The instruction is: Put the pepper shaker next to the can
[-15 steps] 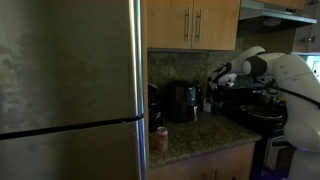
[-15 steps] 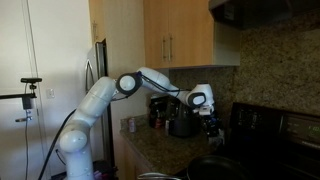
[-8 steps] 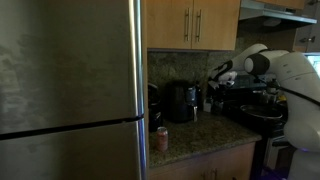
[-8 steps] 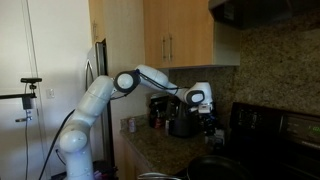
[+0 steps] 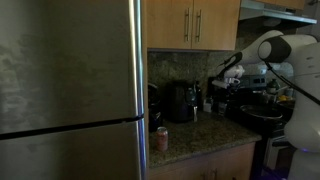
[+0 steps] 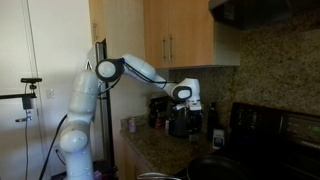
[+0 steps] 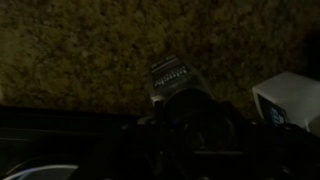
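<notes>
The can [image 5: 162, 138] is a short reddish cylinder near the counter's front edge beside the fridge; it also shows in an exterior view [image 6: 128, 124]. The pepper shaker [image 7: 170, 77] shows in the wrist view as a dark cylinder with a pale labelled top, right at my gripper [image 7: 190, 125]. The jaws are lost in the dark, but they grip it. In both exterior views the gripper [image 6: 185, 100] [image 5: 222, 80] hangs above the counter by the black appliance, well away from the can.
A black boxy appliance [image 5: 182, 102] stands against the granite backsplash. Another slim dark thing [image 6: 213, 116] stands by the stove [image 5: 262, 112]. The steel fridge [image 5: 70, 90] borders the counter. A white object [image 7: 292, 100] sits near the gripper. Cabinets hang overhead.
The arm has swung and carried the gripper a short way across and slightly up. The can has not moved.
</notes>
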Controlling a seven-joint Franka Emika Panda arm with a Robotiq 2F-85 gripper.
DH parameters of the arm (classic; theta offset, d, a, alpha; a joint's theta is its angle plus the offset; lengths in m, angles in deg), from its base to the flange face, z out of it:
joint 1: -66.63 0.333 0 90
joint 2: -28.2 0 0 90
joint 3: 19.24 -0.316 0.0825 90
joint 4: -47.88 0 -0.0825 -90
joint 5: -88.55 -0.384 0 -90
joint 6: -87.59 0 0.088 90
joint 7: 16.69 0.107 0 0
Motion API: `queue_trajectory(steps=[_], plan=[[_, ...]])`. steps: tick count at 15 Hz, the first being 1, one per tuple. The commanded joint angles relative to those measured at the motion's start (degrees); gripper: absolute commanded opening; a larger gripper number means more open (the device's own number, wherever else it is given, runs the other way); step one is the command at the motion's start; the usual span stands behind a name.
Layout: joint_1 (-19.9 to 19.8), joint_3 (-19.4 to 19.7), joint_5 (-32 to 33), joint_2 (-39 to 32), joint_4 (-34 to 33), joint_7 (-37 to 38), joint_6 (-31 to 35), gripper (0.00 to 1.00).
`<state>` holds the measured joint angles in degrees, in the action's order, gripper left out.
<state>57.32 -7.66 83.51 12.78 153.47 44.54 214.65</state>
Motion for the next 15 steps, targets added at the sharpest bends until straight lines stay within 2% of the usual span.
queue_trajectory(steps=[1,4,5,6,8,9,12,15], plan=[[1.7,-1.4,1.0,10.4,14.2,-8.4,1.3,0.34],[1.3,-1.6,-0.1,17.7,22.9,-18.4,0.6,0.34],[2.0,-1.7,0.3,10.8,15.4,-12.1,-0.2,0.34],[1.9,-1.8,0.3,12.4,17.2,-12.8,-0.2,0.59],[1.8,-1.8,0.3,12.4,16.9,-12.4,-0.1,0.59],[1.9,-1.8,0.3,11.9,16.5,-12.4,-0.1,0.34],[4.4,-4.6,0.9,15.0,19.3,-17.7,-0.9,0.34],[7.3,-8.1,2.4,20.8,23.4,-19.5,-1.2,0.34]])
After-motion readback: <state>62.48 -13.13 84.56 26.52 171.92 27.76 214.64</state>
